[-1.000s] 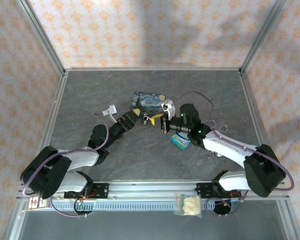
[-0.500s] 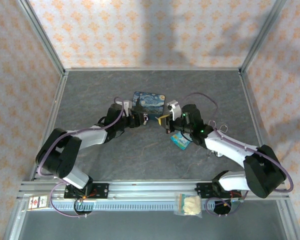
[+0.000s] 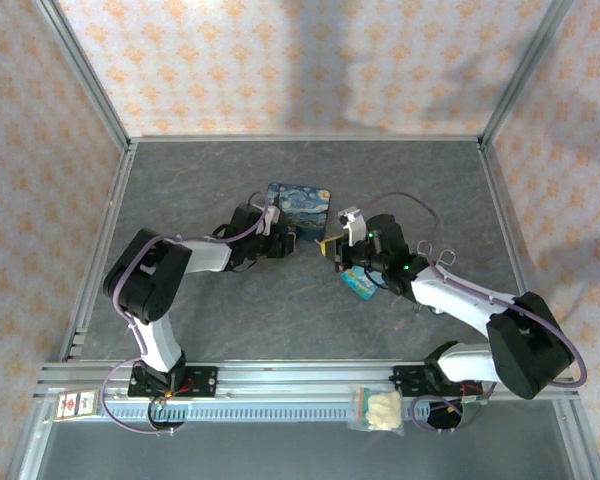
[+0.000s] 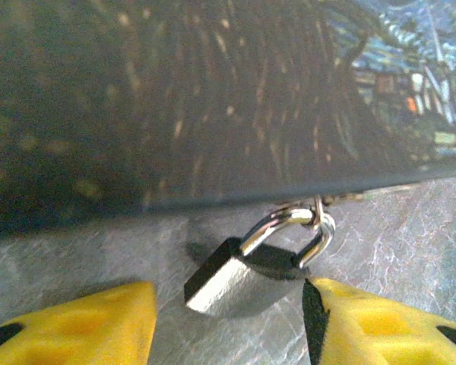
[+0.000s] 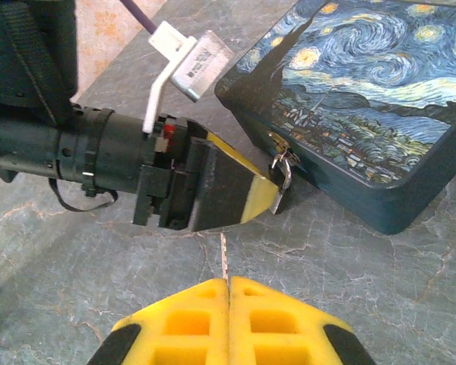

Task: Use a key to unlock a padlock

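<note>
Two hands meet at mid-frame in the top view, just below the blue painted tin (image 3: 302,203) on the grey tabletop (image 3: 280,320).

Obs. 1, padlock (image 4: 239,280): the small dark body lies tilted on the tabletop, close against the tin's front wall, at lower centre of the left wrist view. Its silvery shackle (image 4: 289,224) is threaded through the small ring of the tin's latch. Both legs of the shackle reach the body.

Obs. 2, left hand (image 4: 229,308): yellow fingers (image 4: 83,327) sit along the bottom edge of the left wrist view, one on each side of the padlock body. The lower-right finger is touching or all but touching the body; I cannot tell which. The lower-left finger stands apart, with bare tabletop between it and the body. Jaws are parted and not clamped on anything.

Obs. 3, right hand (image 5: 228,283): yellow fingers are pressed together at bottom centre of the right wrist view, pinching the key (image 5: 223,262). The thin blade sticks out up-frame, toward the left hand's fingertips and the padlock. The blade tip is clear of the padlock.
</note>
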`<move>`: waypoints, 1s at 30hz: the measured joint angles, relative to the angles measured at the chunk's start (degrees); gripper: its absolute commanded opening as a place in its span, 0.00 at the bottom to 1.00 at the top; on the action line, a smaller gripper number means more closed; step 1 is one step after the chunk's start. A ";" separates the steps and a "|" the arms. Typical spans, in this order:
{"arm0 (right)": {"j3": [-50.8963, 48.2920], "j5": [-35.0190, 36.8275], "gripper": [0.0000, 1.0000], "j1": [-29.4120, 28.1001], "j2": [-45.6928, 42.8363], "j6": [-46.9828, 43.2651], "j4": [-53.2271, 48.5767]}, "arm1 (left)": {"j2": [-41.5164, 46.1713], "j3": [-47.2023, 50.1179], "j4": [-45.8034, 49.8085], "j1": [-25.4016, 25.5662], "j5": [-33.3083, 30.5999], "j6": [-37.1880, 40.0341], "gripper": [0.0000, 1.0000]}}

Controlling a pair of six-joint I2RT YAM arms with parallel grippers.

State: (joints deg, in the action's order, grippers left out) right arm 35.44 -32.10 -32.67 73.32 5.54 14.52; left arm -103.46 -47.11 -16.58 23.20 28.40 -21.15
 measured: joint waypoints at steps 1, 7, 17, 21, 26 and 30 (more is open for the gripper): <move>0.00 -0.33 0.00 0.11 0.00 0.04 0.00 | -0.11 0.00 -0.55 0.00 0.13 -0.50 0.51; -1.01 -1.55 0.00 0.11 -0.04 1.31 0.57 | -3.65 -0.46 -8.13 -0.04 1.53 -5.16 0.43; -2.91 -1.49 0.00 0.11 -0.59 2.40 1.46 | -8.74 -1.03 -19.12 0.81 1.60 -11.04 0.22; -4.00 -1.51 0.00 0.39 -0.79 2.84 2.97 | -10.03 0.13 -24.87 1.70 2.45 -14.93 0.05; -5.40 -1.95 0.00 1.60 -0.24 5.29 4.63 | -10.03 3.65 -32.02 2.25 2.91 -20.65 0.00; -7.17 -4.13 0.00 2.62 2.64 10.86 10.86 | -10.03 7.50 -41.29 1.70 3.78 -27.58 0.00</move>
State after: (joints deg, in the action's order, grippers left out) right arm 28.27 -36.23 -30.04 75.96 16.40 25.39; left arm -113.49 -39.62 -57.87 24.91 32.18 -48.73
